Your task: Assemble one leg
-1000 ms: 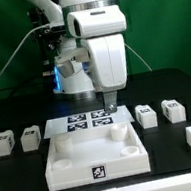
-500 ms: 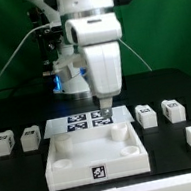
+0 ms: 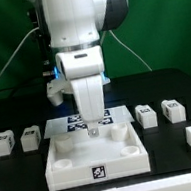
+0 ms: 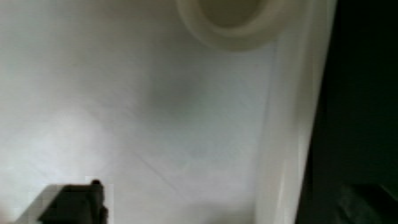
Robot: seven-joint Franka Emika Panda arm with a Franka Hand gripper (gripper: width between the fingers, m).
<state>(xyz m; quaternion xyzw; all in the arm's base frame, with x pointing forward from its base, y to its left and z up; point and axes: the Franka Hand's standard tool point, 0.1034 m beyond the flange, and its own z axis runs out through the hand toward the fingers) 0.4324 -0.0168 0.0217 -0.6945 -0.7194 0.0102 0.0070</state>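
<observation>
Four legs (image 3: 30, 137) are counted on the surface (image 3: 23, 187). Two lie at the exterior view's left of the panel (image 3: 71, 167) and two at its right. All four are loose and well apart from the jaws.

The arm (image 3: 75, 46) is positioned low over the far middle of the panel, just in front of the marker board (image 3: 69, 119).

In the wrist view only bare panel (image 4: 160, 120) is seen, with one empty socket (image 4: 231, 18) and parts of both dark fingers (image 4: 71, 205). The jaws are open. No leg is seen between them.

Progress is judged to be nil, as no leg is seen fitted to the panel. A leg has yet to be reached, gripped, carried to a corner socket and seated.
</observation>
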